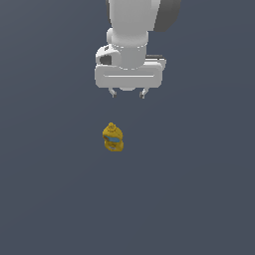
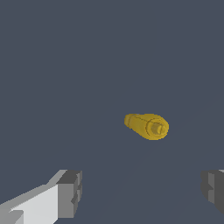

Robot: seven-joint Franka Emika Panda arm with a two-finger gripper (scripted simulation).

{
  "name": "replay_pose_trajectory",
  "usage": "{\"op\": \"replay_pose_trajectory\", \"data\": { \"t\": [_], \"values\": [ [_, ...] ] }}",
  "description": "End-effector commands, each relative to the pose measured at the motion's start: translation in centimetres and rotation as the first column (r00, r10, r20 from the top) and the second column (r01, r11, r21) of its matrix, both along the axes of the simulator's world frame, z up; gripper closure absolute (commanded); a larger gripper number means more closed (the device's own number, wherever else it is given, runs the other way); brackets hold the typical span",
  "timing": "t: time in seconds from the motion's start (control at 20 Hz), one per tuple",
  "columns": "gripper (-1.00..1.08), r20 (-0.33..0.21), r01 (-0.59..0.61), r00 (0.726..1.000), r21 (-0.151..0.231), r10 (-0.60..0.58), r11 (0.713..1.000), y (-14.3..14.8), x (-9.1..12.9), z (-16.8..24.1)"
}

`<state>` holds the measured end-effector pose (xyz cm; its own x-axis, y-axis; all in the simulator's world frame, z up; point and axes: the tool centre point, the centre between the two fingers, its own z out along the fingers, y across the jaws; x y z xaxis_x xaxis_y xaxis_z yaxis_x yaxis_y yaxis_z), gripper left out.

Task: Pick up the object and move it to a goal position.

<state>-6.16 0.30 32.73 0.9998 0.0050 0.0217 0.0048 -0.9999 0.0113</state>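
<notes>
Plain grey-blue floor [image 1: 50, 199] carries the object [image 1: 113, 138], upright. Gripper [image 1: 128, 93] hovers above it, fingers [image 2: 70, 192] spread apart, holding nothing.

light: even, dim, flat render | shadows: none cast on tabletop [image 1: 50, 199] | glare: none | focus: sharp, slightly pixelated edges

A simulator's rendered scene, not a real room: the desk [image 1: 50, 199] is one flat, uniform slate-grey surface filling both views, without edges, corners, walls or furniture. The white arm [image 1: 132, 30] is smooth and evenly shaded, and the yellow object [image 1: 113, 137] is coarse and blocky, like a computer model.
</notes>
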Motion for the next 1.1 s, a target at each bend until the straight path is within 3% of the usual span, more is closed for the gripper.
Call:
{"op": "replay_pose_trajectory", "data": {
  "t": [0.0, 0.45, 1.05],
  "values": [
    [-0.92, 0.000, 0.000, 1.000, 0.000, 0.000, 1.000, 0.0, 0.0, 0.0],
    [-0.92, 0.045, 0.041, 0.998, 0.027, -0.042, 0.999, -1.8, 0.7, 1.8],
    [-0.92, 0.042, -0.018, 0.999, 0.022, 0.017, 1.000, -2.0, 0.8, 1.2]
  ]
}}
